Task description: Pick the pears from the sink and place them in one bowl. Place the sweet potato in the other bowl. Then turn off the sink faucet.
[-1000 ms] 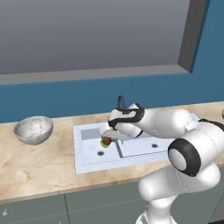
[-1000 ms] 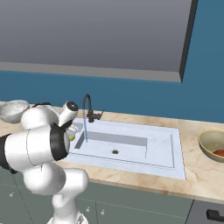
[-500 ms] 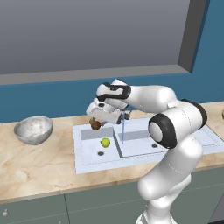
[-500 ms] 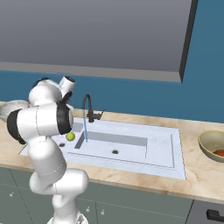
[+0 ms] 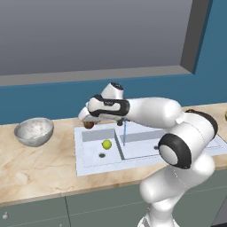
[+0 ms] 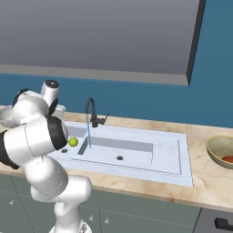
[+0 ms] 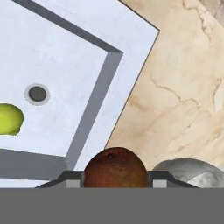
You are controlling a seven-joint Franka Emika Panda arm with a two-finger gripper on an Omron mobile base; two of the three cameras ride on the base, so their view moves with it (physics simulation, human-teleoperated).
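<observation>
The pincer [image 5: 88,122] pinches the brown pear [image 7: 115,167] across its round middle, above the left edge of the sink [image 5: 88,164]. The fruit looks light, firm and smooth, so a grip at its widest part suits it. Since half a second ago the arm has carried it leftward toward the grey bowl [image 5: 33,131]. The green pear [image 5: 106,144] lies in the basin below, right of the pincer.

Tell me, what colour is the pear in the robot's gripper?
Dark brown pear, clearest in the hand view.

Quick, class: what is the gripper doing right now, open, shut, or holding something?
Gripper: shut on the brown pear, lifted over the sink's rim.
</observation>
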